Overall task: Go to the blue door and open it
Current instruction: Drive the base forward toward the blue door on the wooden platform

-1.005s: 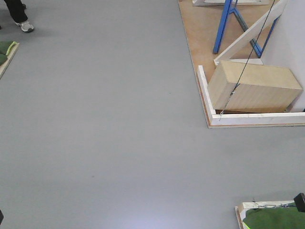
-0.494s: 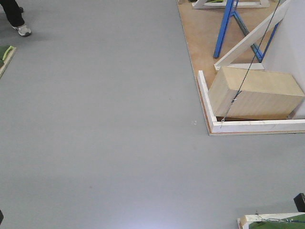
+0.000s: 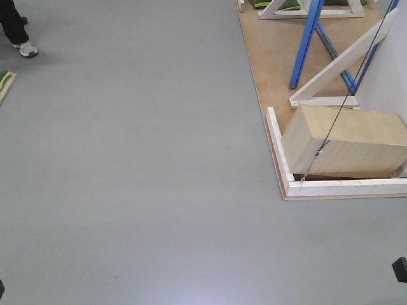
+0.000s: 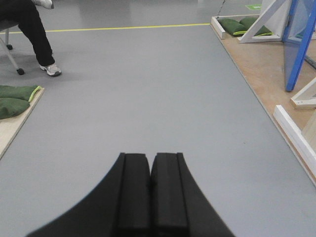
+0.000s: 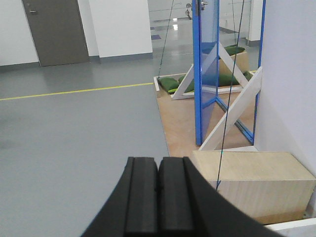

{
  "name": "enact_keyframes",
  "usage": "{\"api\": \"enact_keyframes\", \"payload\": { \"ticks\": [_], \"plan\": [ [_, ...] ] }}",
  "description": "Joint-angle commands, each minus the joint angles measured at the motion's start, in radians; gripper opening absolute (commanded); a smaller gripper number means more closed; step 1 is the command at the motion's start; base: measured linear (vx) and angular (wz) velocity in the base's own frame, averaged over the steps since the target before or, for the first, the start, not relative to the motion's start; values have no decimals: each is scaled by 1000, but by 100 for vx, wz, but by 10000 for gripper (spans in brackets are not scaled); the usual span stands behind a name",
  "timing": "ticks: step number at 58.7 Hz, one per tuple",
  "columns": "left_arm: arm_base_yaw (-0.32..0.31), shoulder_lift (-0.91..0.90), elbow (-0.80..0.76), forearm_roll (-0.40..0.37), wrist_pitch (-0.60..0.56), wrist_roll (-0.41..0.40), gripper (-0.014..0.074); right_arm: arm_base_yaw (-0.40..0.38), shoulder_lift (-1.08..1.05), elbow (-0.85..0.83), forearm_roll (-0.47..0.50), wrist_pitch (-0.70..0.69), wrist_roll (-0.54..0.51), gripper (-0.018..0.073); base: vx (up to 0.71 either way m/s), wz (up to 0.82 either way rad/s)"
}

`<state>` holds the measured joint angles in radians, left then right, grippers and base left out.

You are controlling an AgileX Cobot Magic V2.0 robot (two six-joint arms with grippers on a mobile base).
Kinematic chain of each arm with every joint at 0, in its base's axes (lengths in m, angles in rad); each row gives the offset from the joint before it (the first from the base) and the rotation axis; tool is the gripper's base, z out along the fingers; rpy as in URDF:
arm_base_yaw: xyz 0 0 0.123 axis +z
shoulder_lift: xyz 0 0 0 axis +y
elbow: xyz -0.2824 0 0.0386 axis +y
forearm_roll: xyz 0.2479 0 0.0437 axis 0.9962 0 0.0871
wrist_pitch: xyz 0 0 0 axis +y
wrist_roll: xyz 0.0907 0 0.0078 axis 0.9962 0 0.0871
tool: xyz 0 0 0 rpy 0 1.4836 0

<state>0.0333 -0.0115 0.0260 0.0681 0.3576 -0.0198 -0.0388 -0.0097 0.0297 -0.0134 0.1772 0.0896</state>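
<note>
The approach is judged to be barely begun: the blue door (image 5: 197, 74) is seen ahead and to the right, standing on a plywood platform (image 5: 177, 121) beyond a pale wooden box (image 5: 252, 185), well apart from both arms. The left gripper (image 4: 150, 192) and the right gripper (image 5: 158, 197) are each pressed fully closed with nothing between the pads. Neither needs to be spread until the lever, only glimpsed at the top edge of the right wrist view, is within reach. The base would best be steered in a wide arc, so that the white border rail (image 3: 280, 147) and the box are cleared and the door is met squarely on its handle side. The thin cord (image 5: 227, 113) and the white diagonal braces (image 5: 232, 111) should be kept off. The grey floor (image 3: 127, 165) is smooth, bare and faintly glossy, so easy rolling is expected. A seated person (image 4: 29, 24) and green cushions (image 4: 12, 98) are noted at the left — well away from the likely route.
</note>
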Motion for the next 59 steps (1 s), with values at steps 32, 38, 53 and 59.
{"api": "enact_keyframes", "payload": {
  "ticks": [32,38,53,59],
  "plan": [
    [-3,-18,-18,-3,-84,-7,73,-1,-19,1,-9,-85,-2,8,30,-3],
    [-3,-18,-18,-3,-84,-7,73,-3,-19,1,-9,-85,-2,8,34,3],
    [-3,-19,-19,-3,-84,-7,73,-2,-18,1,-9,-85,-2,8,36,1],
    [-3,-17,-19,-3,-84,-7,73,-2,-17,1,-9,-85,-2,8,37,-1]
  ]
}}
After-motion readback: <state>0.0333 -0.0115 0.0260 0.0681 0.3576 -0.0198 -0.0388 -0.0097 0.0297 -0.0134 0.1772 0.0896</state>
